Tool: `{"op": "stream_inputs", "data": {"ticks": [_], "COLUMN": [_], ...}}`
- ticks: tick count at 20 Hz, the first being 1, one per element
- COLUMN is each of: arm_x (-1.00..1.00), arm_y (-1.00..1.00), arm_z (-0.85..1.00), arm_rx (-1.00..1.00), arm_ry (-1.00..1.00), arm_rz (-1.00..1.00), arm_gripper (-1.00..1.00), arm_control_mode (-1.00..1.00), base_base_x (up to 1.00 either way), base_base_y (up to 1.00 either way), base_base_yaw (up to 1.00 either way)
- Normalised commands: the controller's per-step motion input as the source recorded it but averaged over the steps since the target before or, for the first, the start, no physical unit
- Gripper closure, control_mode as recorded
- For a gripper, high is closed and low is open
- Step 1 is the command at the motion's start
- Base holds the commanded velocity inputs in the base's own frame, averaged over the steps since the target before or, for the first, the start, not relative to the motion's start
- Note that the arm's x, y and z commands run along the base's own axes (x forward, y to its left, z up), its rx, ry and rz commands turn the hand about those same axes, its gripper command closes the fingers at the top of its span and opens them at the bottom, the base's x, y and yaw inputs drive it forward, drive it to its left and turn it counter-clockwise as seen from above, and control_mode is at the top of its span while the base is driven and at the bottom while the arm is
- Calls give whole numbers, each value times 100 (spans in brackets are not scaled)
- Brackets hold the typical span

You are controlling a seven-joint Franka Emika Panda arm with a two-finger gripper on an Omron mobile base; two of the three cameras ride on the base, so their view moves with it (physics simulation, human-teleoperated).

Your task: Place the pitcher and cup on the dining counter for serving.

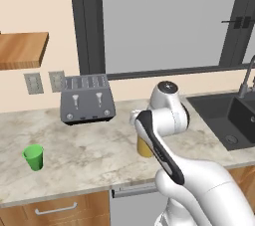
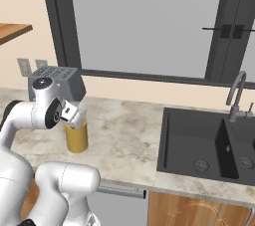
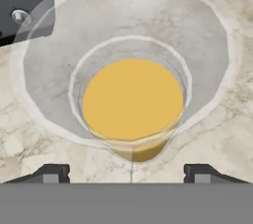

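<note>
One green cup (image 1: pixel 34 157) stands alone on the marble counter (image 1: pixel 89 150), well apart to the left of the gripper in the left base view. Behind and left of the gripper, against the wall, sits one dark toaster (image 1: pixel 87 99), with two wall outlets (image 1: pixel 45 82) beside it. One clear pitcher (image 2: pixel 76 135), its lower part filled with orange juice, stands directly under the gripper; in the left base view the arm hides most of it. To the right of the gripper, well apart, is one black sink (image 2: pixel 199 143) with a curved faucet (image 2: pixel 236 95).

In the hand view the gripper (image 3: pixel 131 172) looks straight down into the pitcher's mouth, the juice (image 3: pixel 132 98) a round orange disc below. The two fingertips (image 3: pixel 49 173) stand wide apart, both off the same side of the rim, and hold nothing; whether they touch the pitcher's wall I cannot tell.
</note>
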Motion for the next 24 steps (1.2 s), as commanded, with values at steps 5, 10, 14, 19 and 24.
{"op": "stream_inputs", "data": {"ticks": [5,10,14,19,24], "arm_x": [0,0,0,-28,-41], "arm_y": [0,0,0,0,0], "arm_z": [-15,0,0,34,80], "arm_rx": [0,0,0,-4,-12], "arm_ry": [0,0,0,-17,-25], "arm_rz": [-2,0,0,0,0], "arm_gripper": [100,100,100,100,100], "arm_control_mode": [-100,-100,-100,-100,-100], "base_base_x": [0,0,0,0,0], "base_base_y": [0,0,0,0,0], "base_base_yaw": [0,0,0,0,0]}}
